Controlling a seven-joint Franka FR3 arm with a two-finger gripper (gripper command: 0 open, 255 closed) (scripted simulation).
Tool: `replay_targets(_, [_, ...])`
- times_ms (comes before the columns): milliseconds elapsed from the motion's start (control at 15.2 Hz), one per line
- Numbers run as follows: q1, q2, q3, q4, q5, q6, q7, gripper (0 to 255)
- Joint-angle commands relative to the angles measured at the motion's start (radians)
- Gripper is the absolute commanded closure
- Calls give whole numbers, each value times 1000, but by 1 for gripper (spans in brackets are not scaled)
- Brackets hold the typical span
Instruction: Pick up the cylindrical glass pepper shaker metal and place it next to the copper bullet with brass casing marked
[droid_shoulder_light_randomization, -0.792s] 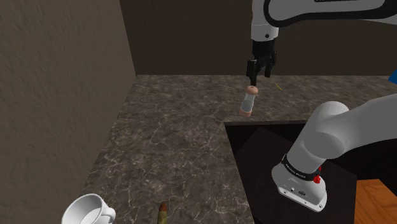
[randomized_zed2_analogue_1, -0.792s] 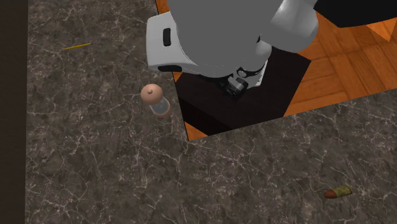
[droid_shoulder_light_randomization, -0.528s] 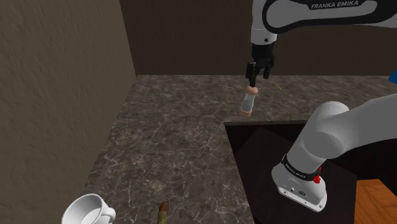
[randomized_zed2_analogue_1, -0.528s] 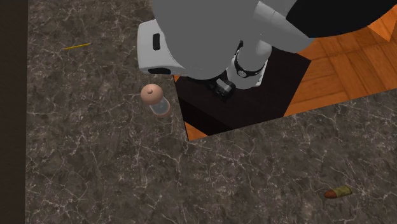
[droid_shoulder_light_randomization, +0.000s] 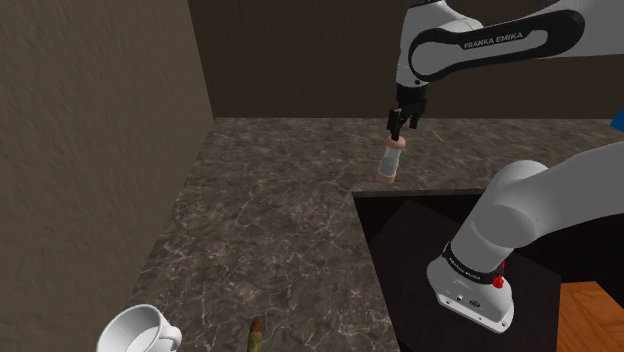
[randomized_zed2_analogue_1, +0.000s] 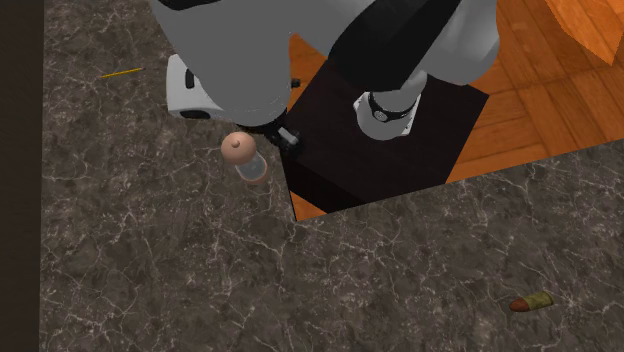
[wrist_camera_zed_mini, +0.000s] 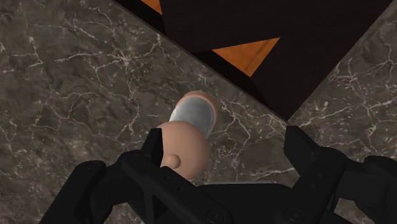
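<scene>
The pepper shaker (droid_shoulder_light_randomization: 391, 160) stands upright on the dark marble counter (droid_shoulder_light_randomization: 270, 220), near the inner corner of the counter's cut-out. It has a clear glass body and a rounded pinkish cap with a small knob (randomized_zed2_analogue_1: 238, 149). My black gripper (droid_shoulder_light_randomization: 401, 125) hovers just above the cap. In the wrist view the gripper (wrist_camera_zed_mini: 226, 145) is open, and the shaker (wrist_camera_zed_mini: 188, 137) sits below, closer to one finger (wrist_camera_zed_mini: 154, 145) than the other; neither touches it. The bullet (randomized_zed2_analogue_1: 530, 301), with its copper tip and brass case, lies far away near the counter's front edge (droid_shoulder_light_randomization: 255, 336).
A white cup (droid_shoulder_light_randomization: 138, 332) sits near the bullet at the shoulder view's lower left. A thin yellow stick (randomized_zed2_analogue_1: 121, 72) lies on the counter beyond the shaker. My dark stand (randomized_zed2_analogue_1: 390, 150) fills the cut-out, over an orange wood floor (randomized_zed2_analogue_1: 520, 100). Walls rise behind and beside the counter.
The arm has swung and the wrist has turned, so the gripper moved a little to the shoulder view's left, still above the shaker. The shaker and the bullet have not moved.
</scene>
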Motion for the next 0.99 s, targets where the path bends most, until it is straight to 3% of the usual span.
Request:
replay_targets(0, [-16, 34, -41, -16, -34, 85, -33, 0])
replay_targets(198, [-31, 95, -92, -21, -66, 191, -69, 0])
replay_targets(660, [-41, 144, -120, -80, -89, 301, -64, 0])
replay_targets(924, [-42, 149, -122, -85, -91, 310, -64, 0])
